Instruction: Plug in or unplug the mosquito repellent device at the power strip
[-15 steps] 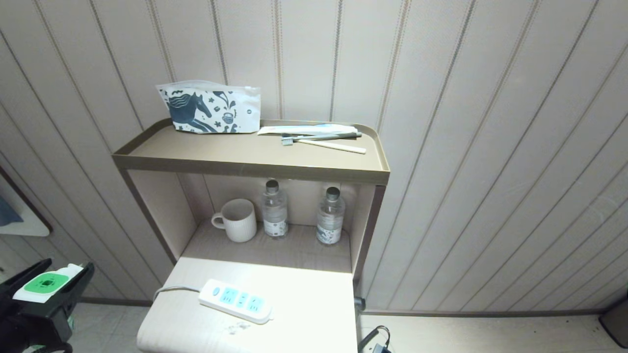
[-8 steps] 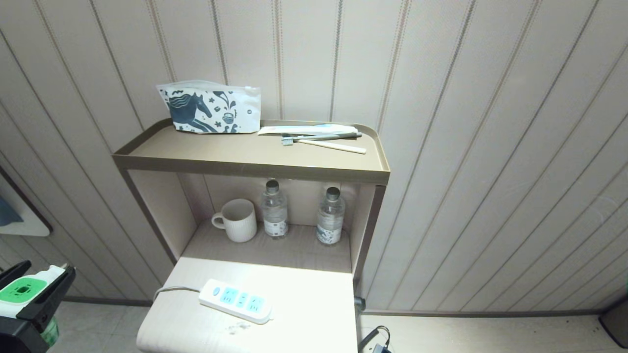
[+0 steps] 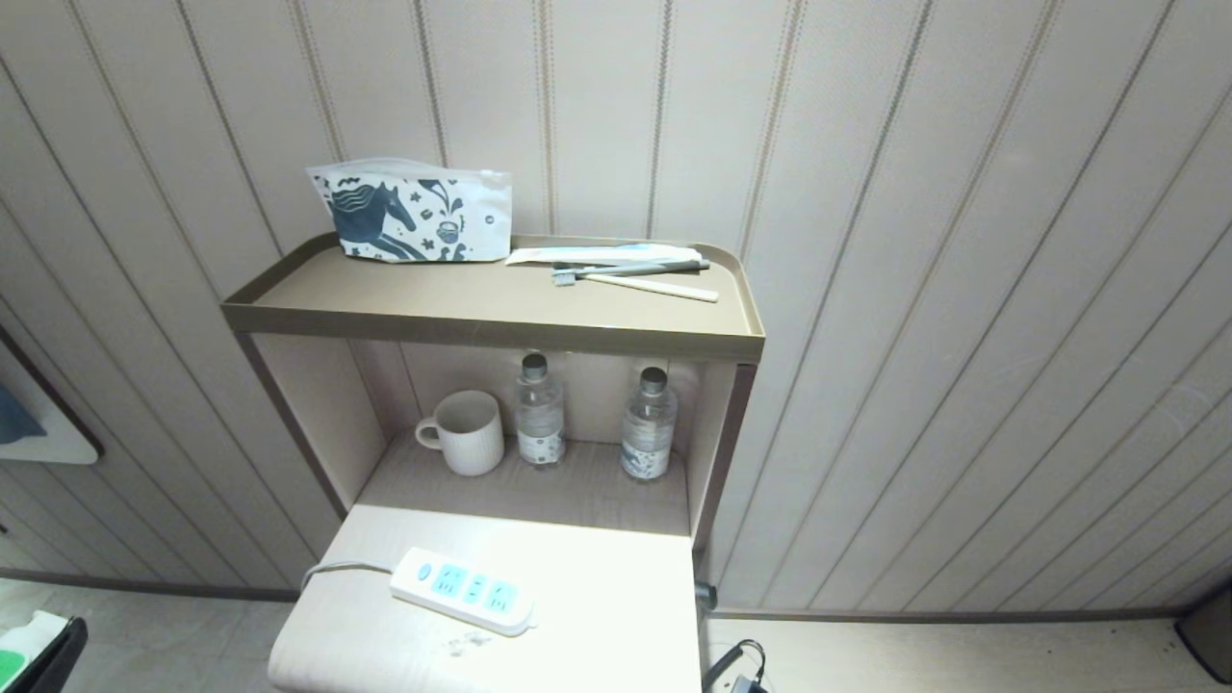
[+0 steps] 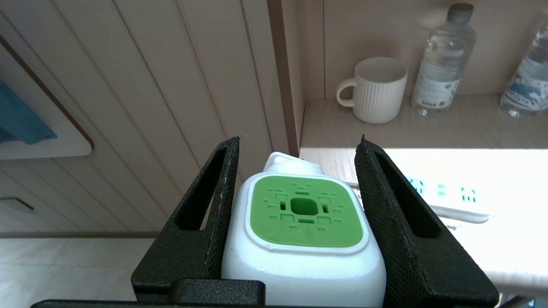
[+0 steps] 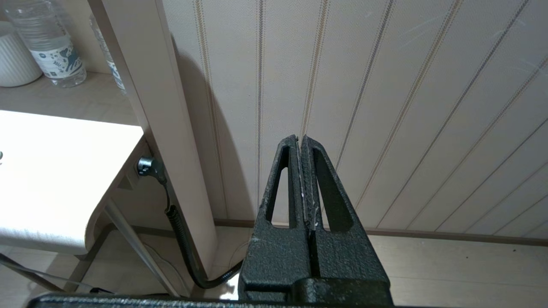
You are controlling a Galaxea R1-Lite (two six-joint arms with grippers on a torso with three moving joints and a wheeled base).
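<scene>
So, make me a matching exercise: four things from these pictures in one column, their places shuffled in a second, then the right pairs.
Things:
1. mosquito repellent device
2. power strip
3. mug
4. toothbrush

Places:
A. top tray of the shelf
B. lower shelf, beside the water bottles
C. low white tabletop in front of the shelf
D. between the left gripper's fingers

Pairs: 1-D, 2-C, 3-B, 4-A

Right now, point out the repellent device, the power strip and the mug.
repellent device (image 4: 306, 211): left wrist view, on its green top panel.
power strip (image 3: 462, 589): head view, on the middle blue socket panel.
mug (image 3: 469, 435): head view, on its ribbed side.
</scene>
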